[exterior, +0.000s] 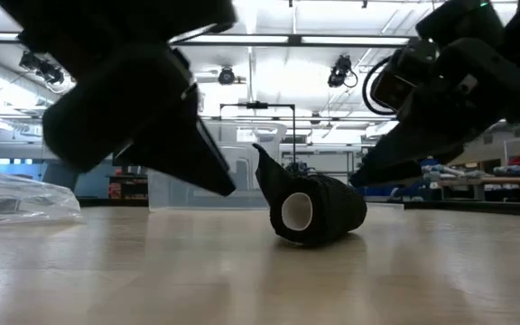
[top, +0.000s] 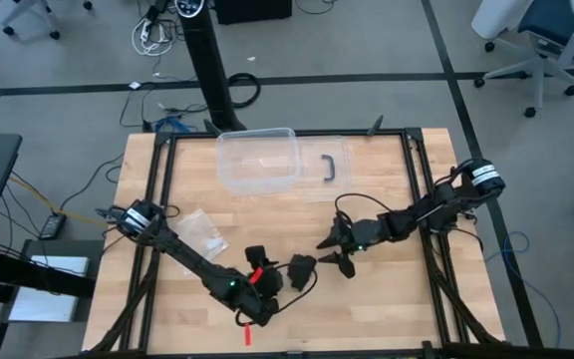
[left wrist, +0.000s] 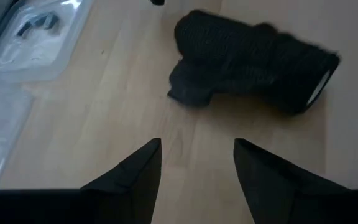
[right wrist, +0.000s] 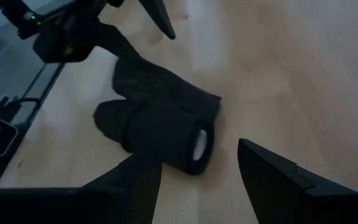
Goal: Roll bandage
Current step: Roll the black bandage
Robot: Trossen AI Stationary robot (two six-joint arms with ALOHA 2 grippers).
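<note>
1. Closest to the low camera: bare pale wooden table (exterior: 242, 280), then the bandage (exterior: 314, 209), a soft black fabric roll with a white round core, lying on its side.
2. Sits near the middle of the table, toward the front edge, with a loose black flap sticking up from one end, so probably not rolled all the way yet.
3. On one side, just beside the roll: left gripper (top: 263, 267), two dark fingers spread wide, holding nothing.
4. Seen from the left wrist: both fingers apart with bare wood between them and the roll a little way ahead, not touching.
5. On the other side: right gripper (top: 333, 248), fingers also spread apart and empty, close to the roll but not on it.
6. Placed like that, one gripper on each side, most likely so either can reach in, pinch the flap and tuck it down.
7. Farther back: clear plastic box (top: 258, 160) with a black handle (top: 331, 167) beside it, out of the way.
8. Off by the left arm: crinkly clear plastic bag (top: 203, 230), well apart from the roll.
</note>
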